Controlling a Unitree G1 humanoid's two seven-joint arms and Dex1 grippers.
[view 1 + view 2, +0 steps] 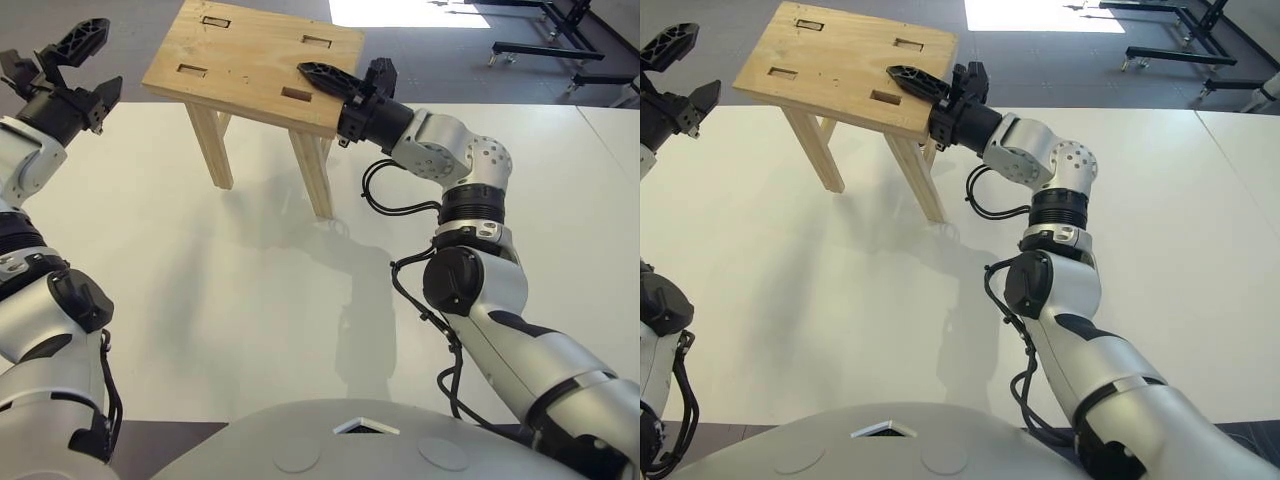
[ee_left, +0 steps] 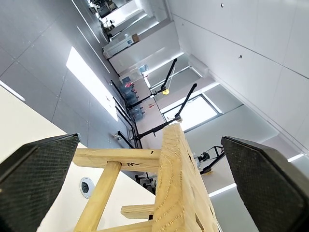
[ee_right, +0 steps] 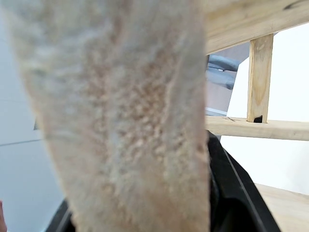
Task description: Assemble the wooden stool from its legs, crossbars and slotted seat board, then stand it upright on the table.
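Now, stool: we find the pale wooden stool with slotted rectangular seat (image 1: 250,55) tilted, at the far side of the white table (image 1: 200,300).
Right gripper (image 1: 328,85): clamped on the seat's near right edge.
Left gripper (image 1: 72,65): spread wide, apart at its left.

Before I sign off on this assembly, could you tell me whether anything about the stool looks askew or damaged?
Only its tilt stands out. The stool is tilted, not yet upright, its visible legs straight and nothing cracked. The right claw is clamped on the edge of the seat; the left claw is open, clear of it.
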